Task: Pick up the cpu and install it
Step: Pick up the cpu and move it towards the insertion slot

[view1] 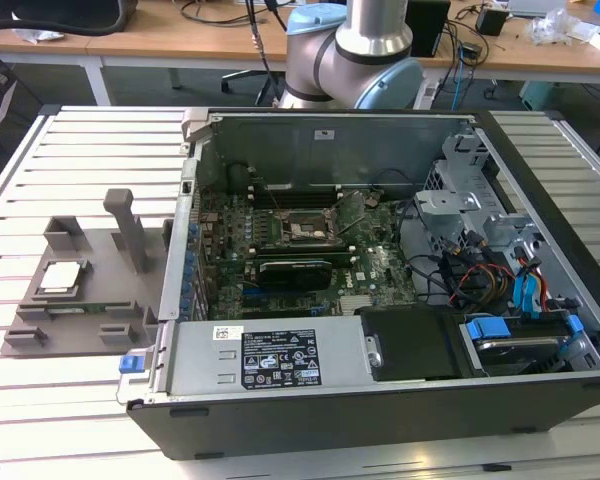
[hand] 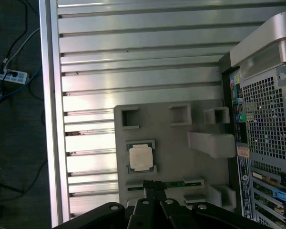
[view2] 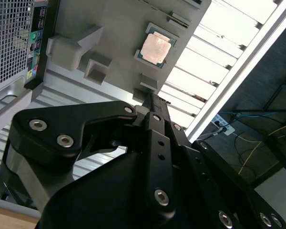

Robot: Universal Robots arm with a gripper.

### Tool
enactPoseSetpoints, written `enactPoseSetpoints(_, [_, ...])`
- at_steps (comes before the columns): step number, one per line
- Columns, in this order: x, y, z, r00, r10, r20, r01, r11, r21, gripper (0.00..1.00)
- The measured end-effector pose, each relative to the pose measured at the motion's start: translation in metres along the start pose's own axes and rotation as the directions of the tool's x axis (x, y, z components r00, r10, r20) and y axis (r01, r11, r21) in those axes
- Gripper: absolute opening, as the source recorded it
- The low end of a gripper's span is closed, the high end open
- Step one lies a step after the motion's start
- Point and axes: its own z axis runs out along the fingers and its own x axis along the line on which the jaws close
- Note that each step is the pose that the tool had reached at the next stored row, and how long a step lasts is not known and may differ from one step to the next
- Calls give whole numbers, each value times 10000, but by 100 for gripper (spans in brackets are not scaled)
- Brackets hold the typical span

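Grey tray [hand: 171, 148], cpu [hand: 141, 157] near hand [hand: 155, 184]

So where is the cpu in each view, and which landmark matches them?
Exterior view: the cpu lies on the grey holder tray, at the exterior view's left of the computer case.
First wrist view: the cpu in its tray pocket.
Second wrist view: the cpu in the same pocket.
Shared landmark: the tray's upright block, standing between cpu and case.
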Motion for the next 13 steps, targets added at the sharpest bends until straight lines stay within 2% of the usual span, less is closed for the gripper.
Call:
enactPoseSetpoints(5, [3, 0, 0, 10000, 0, 1, 0, 10000, 0, 12])
enactPoseSetpoints(7, [3, 0, 0, 10000, -1, 0, 1, 10000, -1, 24])
enactPoseSetpoints(8, [3, 0, 1, 10000, 0, 1, 0, 10000, 0, 24])
enactPoseSetpoints(10, [5, 0, 0, 10000, -1, 0, 1, 10000, 0, 48])
enactPoseSetpoints(11, [6, 0, 0, 10000, 0, 0, 0, 10000, 0, 54])
enactPoseSetpoints(12, [7, -1, 1, 10000, 0, 0, 0, 10000, 0, 66])
enactPoseSetpoints(13, [7, -1, 0, 10000, 0, 0, 0, 10000, 0, 66])
